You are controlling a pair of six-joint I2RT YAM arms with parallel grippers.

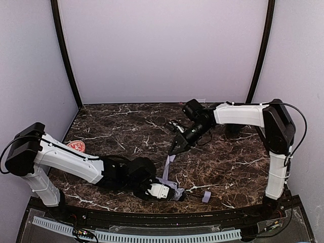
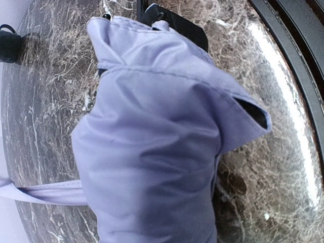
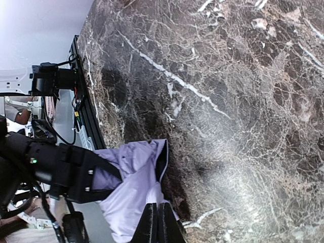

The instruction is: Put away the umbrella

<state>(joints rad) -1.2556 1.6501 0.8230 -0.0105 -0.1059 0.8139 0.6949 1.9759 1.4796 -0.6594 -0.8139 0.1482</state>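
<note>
Umbrella (image 1: 169, 183), collapsed into a pale lavender bundle, lies low in the middle of the top view. It rests on the dark marble table (image 1: 126, 126), close to the front edge.

The left arm (image 1: 71, 159) stretches from the lower left of that frame to the bundle. The right arm (image 1: 238, 114) reaches in from the right edge toward the centre.

The left gripper (image 1: 167, 191) is clamped on the bundled fabric, its jaws only a little apart around the cloth. In the left wrist view the gathered canopy fills the middle of the frame, with a slit of black lining at the right.

Just above the bundle in the top view, the right gripper (image 1: 175, 150) points down with its jaws fully together. A narrow lavender strap (image 1: 168, 163) rises from the bundle to its tips, so it appears to pinch the strap's end. In the right wrist view the closed fingers (image 3: 157, 225) sit at the bottom edge against the fabric, though the contact itself is hard to make out.

To the lower right of the bundle, the thin black shaft (image 1: 195, 192) runs out to the small handle knob (image 1: 206, 196).

By my reading, the step in hand is securing the folded canopy: one claw steadies the bundle while the other draws out the strap. The next move probably calls for carrying the strap around the bundle under tension and pressing it shut. The left grip must hold firm so the folds do not spring loose.
</note>
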